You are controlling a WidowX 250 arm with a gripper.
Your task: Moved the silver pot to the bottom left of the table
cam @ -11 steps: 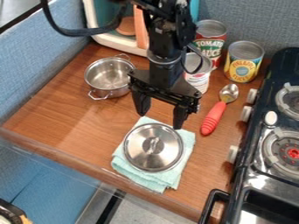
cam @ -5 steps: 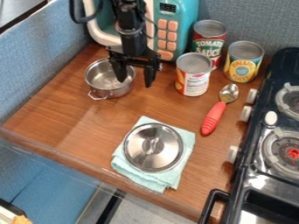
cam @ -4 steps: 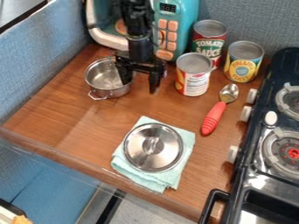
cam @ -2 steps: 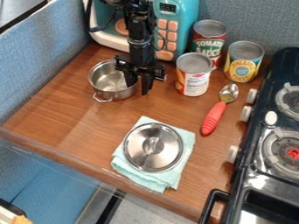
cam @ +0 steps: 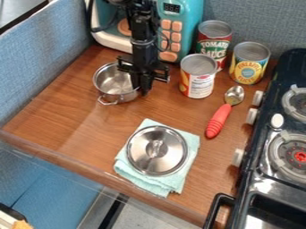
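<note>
Camera view: my gripper hangs upright over the upper left part of the wooden table, its two fingers drawn close together, pinching the right-hand wall of the silver pot. One finger is inside the rim, the other outside. The pot rests upright and uncovered, with one loop handle pointing toward the near edge of the table. The far handle cannot be made out.

Surroundings: behind my gripper, a teal toy microwave with orange buttons. To the right of my gripper, apart from it, a can with a white label panel stands upright. Beyond that, a red-and-green can, and to its right a yellow-labelled can, both upright. A spoon lies in front of the cans, metal bowl away from the camera, red grip toward it.

Nearer the camera, a folded light-green cloth lies on the table, bearing a round metal lid, knob up. Along the right side, a black stove with pale knobs; at its lower left, a black bar handle. A blue-grey partition borders the table on the left.
</note>
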